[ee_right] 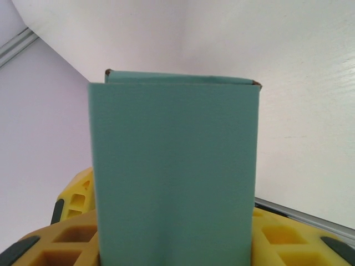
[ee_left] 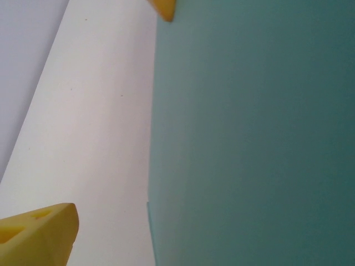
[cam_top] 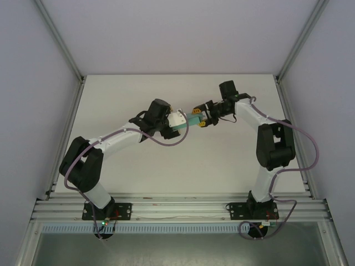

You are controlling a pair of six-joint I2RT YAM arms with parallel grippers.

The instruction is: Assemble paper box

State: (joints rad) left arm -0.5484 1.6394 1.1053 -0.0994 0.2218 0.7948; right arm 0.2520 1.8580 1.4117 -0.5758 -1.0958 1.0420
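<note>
My left arm starts at the near edge of the counter [cam_top: 183, 172], to the left of the paper box [cam_top: 192, 121]. It bends at a big elbow. Then its long part reaches across to the box's left end. My left tool [cam_top: 179, 123] sits just beside that end.

In the left wrist view, the box's green side is very close, on the right. One yellow finger [ee_left: 39, 235] is low on the left, with bare counter between it and the box. The other finger's tip [ee_left: 163, 8] is at the top, right by the box's edge. So my left tool is spread apart and is not squeezing the box.

The box is between my two tools. I cannot tell if it touches the counter.

My right tool [cam_top: 202, 119] is at the box's right end and is clamped on it. In the right wrist view, the box sticks out from between my yellow fingers [ee_right: 72, 221]. A second green edge peeks out behind its far end.

My right arm stands up from the near edge, to the right of the box. It bends, reaches past the box, and then turns back left to it.
</note>
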